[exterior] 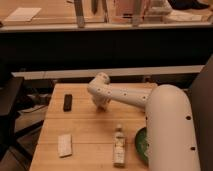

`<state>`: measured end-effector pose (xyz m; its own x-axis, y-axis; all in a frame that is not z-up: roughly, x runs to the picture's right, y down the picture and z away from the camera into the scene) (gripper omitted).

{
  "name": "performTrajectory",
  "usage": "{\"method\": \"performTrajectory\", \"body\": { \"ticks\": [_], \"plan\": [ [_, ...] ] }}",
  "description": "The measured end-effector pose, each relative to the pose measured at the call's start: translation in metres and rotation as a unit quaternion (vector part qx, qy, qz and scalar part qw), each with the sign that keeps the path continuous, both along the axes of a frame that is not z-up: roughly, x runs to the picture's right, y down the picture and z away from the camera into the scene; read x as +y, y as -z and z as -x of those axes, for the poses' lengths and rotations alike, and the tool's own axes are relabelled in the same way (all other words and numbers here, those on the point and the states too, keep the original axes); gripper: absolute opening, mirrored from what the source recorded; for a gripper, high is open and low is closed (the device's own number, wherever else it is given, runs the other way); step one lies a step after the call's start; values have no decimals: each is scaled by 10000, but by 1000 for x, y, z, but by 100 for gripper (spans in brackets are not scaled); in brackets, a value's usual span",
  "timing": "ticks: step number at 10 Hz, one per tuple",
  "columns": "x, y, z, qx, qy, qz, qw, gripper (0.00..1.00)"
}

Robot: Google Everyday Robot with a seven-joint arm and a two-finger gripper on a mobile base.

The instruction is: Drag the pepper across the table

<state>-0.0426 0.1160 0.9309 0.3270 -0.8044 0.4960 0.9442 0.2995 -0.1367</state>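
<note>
Table [85, 127]: one gripper [102, 105] near far edge

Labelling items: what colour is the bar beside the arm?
Bar: black, camera view; end effector low beside it.

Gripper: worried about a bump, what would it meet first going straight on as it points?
The gripper points down near the far edge; probably the table first, though anything beneath is hidden.

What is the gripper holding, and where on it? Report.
Cannot tell: the gripper is down at the table's far side, and no pepper shows there.
</note>
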Motion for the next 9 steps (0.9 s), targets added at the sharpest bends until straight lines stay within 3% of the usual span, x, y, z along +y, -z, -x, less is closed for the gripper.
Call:
{"method": "performTrajectory", "body": {
  "ticks": [2,6,9],
  "plan": [
    [6,6,13,-55,109,-13,9999,1],
    [13,15,15,-88,180,-42,9998,1],
    [21,25,33,-175,288,-64,9994,1]
  ]
}}
